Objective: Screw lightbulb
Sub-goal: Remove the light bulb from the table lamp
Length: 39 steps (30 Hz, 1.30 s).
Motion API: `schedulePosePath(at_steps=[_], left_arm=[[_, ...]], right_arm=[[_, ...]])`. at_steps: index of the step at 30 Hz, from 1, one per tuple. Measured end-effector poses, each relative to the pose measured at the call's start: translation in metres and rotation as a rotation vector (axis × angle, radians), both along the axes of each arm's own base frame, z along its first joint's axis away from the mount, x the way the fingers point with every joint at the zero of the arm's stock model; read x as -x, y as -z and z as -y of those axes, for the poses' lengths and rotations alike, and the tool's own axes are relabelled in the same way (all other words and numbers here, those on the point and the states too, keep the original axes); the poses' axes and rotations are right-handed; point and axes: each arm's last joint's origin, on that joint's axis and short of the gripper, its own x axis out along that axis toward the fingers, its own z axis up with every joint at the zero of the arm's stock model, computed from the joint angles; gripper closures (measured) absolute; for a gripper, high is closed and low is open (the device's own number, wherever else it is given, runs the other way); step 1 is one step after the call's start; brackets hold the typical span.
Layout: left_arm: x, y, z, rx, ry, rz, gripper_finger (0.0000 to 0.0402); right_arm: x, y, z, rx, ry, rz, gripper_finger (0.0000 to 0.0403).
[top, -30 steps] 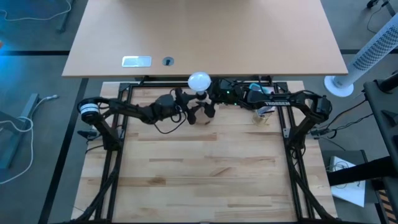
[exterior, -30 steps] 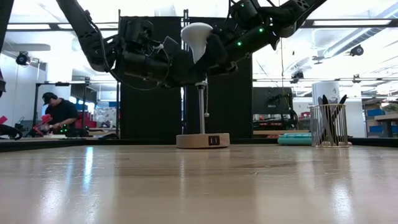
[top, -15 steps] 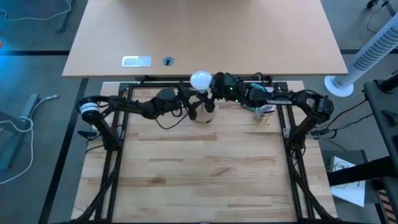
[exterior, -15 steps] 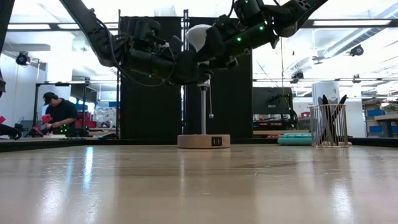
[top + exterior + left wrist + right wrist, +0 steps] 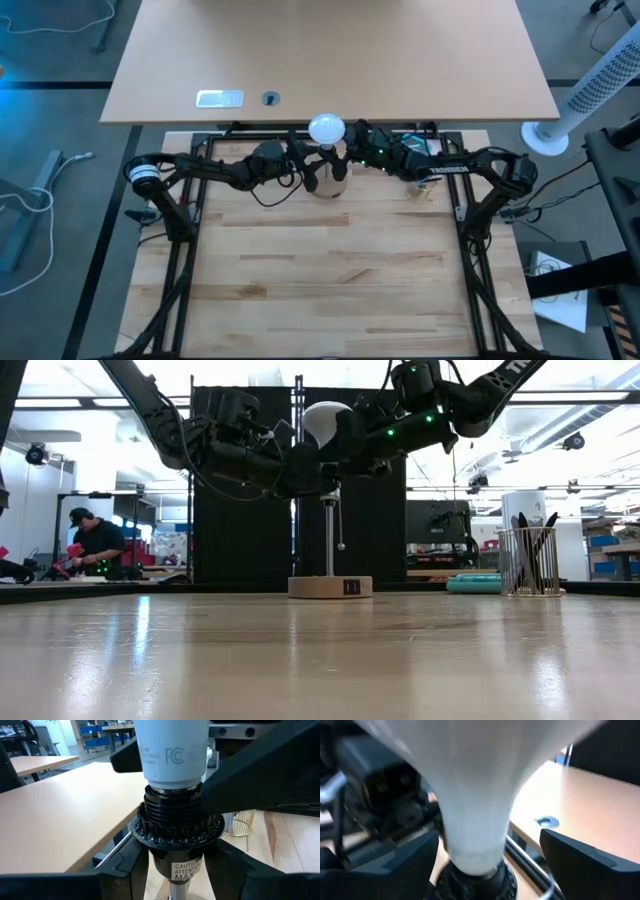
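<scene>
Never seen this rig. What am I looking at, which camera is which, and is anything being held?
Two dark robot arms work at a wooden table. One picture looks straight down, one looks level across the tabletop, and two come from cameras on the wrists. At the far edge stands a small lamp: a round wooden base, a thin post, a black socket. The white lightbulb sits in the socket. The left gripper has its fingers around the socket. The right gripper is at the bulb with fingers spread on either side; whether they press it is unclear. A wire basket stands to one side.
</scene>
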Motion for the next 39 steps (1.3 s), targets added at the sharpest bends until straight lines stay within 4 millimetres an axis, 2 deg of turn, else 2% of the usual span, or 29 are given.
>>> schedulePosePath(at_steps=[6, 11, 18, 20, 22, 24, 33, 39], left_arm=[[-0.010, 0.005, -0.004, 0.006, -0.005, -0.001, 0.0250], [-0.012, 0.009, -0.004, -0.001, 0.022, 0.019, 0.0245], [-0.011, 0.019, -0.002, 0.042, 0.040, -0.033, 0.0124], [-0.013, 0.015, -0.004, 0.030, 0.036, -0.004, 0.0104], [-0.013, 0.021, -0.005, 0.037, 0.035, -0.021, 0.0097], [-0.014, 0.024, -0.005, 0.038, 0.033, -0.026, 0.0097], [-0.015, 0.011, -0.007, -0.007, 0.028, 0.072, 0.0138], [-0.016, 0.007, -0.012, -0.033, 0.016, 0.067, 0.0168]], right_arm=[[-0.005, -0.003, -0.010, 0.057, 0.046, -0.009, 0.0082], [-0.004, -0.005, -0.011, 0.056, 0.056, -0.010, 0.0089], [-0.002, -0.003, -0.011, 0.041, 0.054, -0.048, 0.0079], [-0.002, -0.003, -0.011, 0.042, 0.055, -0.044, 0.0079], [-0.002, -0.004, -0.011, 0.041, 0.056, -0.038, 0.0079], [-0.002, -0.004, -0.011, 0.041, 0.060, -0.038, 0.0082], [0.005, -0.010, -0.009, 0.057, 0.084, -0.052, 0.0081], [0.006, -0.011, -0.009, 0.056, 0.080, -0.052, 0.0085]])
